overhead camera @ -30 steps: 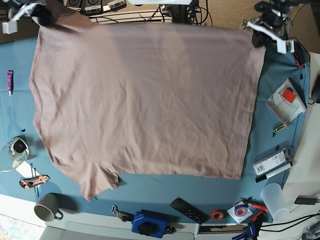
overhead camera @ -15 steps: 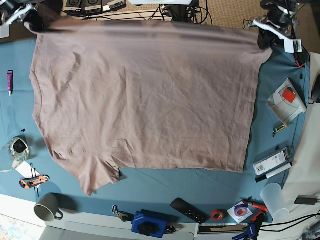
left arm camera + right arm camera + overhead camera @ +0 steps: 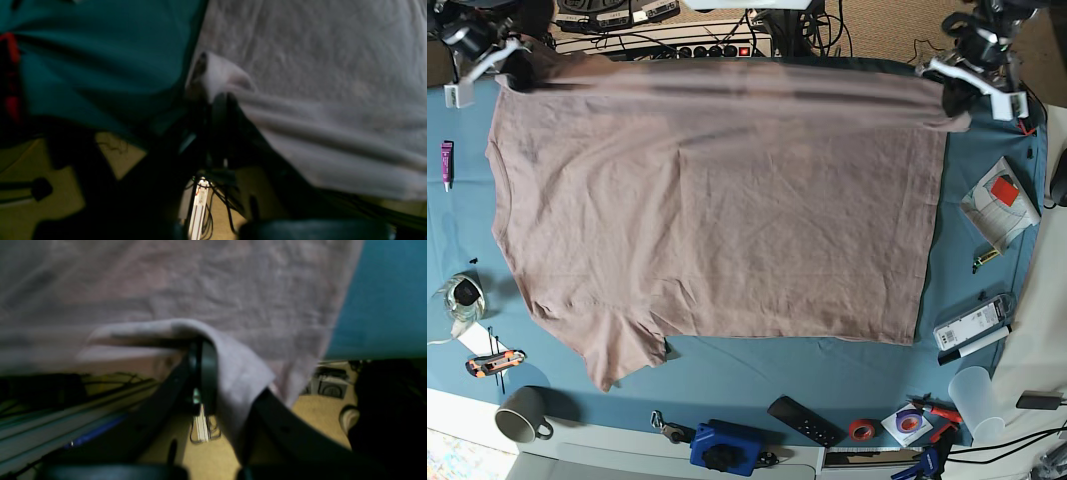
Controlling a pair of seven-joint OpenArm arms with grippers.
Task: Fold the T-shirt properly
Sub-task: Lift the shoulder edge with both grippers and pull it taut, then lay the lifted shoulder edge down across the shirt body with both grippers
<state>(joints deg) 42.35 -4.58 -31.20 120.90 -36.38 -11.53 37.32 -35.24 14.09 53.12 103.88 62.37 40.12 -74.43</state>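
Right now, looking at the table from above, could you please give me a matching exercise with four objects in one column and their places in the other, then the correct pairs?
Objects:
1. grey ceramic mug
2. small red tape roll
3. black remote control
4. translucent plastic cup

Places in the base view:
A. near edge, just right of the blue box
B. bottom left corner
C. bottom right, on the white surface
D. near edge, between remote and cup

Pairs: 1-B, 2-D, 3-A, 4-C
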